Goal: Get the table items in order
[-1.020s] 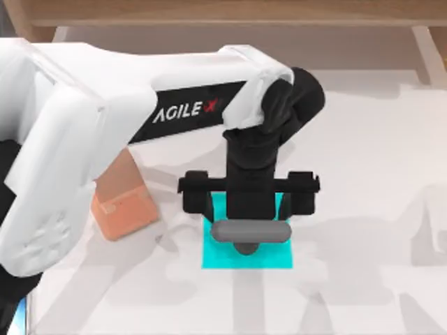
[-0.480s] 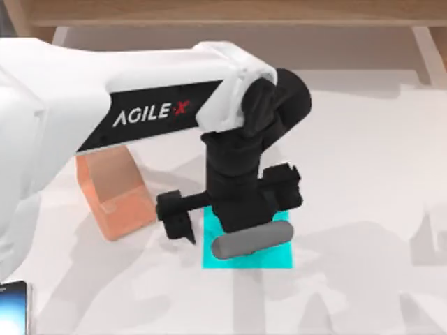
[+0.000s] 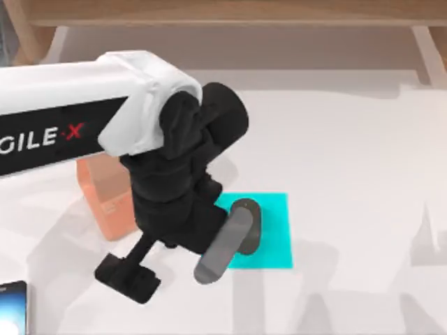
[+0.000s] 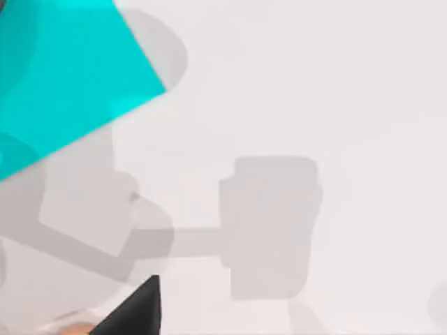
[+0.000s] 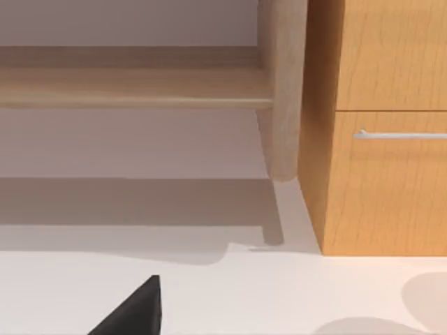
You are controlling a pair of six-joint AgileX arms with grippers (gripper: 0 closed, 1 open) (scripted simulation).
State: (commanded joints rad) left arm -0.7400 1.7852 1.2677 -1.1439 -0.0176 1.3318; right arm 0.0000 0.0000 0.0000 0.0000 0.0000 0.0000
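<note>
The left arm reaches in from the left over the white desk. Its gripper hangs left of the cyan mat. The dark grey mouse rests on the mat. The salmon-orange stand sits behind the arm, and the phone lies at the lower left edge.

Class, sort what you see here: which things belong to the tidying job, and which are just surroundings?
Belong to the job:
mouse lying on the cyan mat
orange phone stand
smartphone at the table's left edge
left claw

Just surroundings:
wooden cabinet
wooden post
white table
</note>
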